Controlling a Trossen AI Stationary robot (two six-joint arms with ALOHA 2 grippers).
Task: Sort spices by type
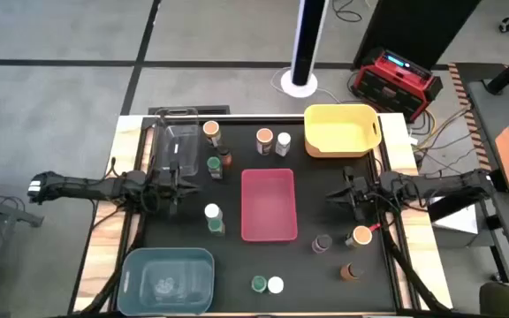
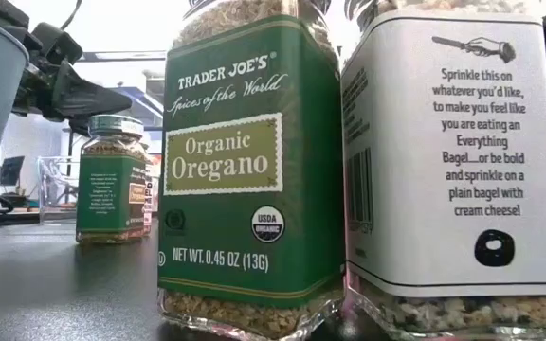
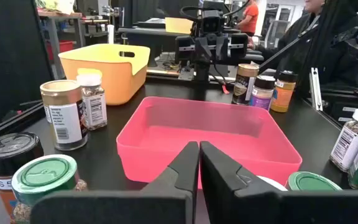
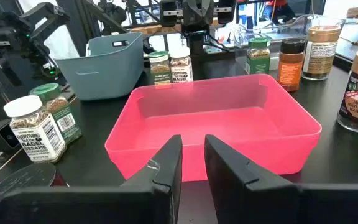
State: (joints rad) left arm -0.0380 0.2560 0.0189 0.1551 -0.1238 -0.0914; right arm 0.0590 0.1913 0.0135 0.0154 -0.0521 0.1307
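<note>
Small spice jars stand upright on the black table [image 1: 307, 265] around a pink bin [image 1: 268, 205]: orange-lidded [image 1: 210, 131], green-lidded [image 1: 214, 165] and white-lidded [image 1: 283, 141] ones far, a white and green pair [image 1: 213, 219] left of the bin, and dark [image 1: 322, 243] and orange [image 1: 360, 236] ones to its right. An oregano jar [image 2: 245, 170] and a bagel-seasoning jar [image 2: 453, 161] fill the low view. My left gripper [image 1: 177, 181] [image 3: 199, 163] hovers shut left of the bin. My right gripper [image 1: 338, 194] [image 4: 193, 163] hovers right of it, open by a narrow gap.
A yellow bin [image 1: 343, 130] sits at the far right, a clear bin [image 1: 175, 146] at the far left and a blue bin [image 1: 168, 279] at the near left. A green and white jar pair [image 1: 268, 284] stands at the near edge. People and equipment show beyond the table.
</note>
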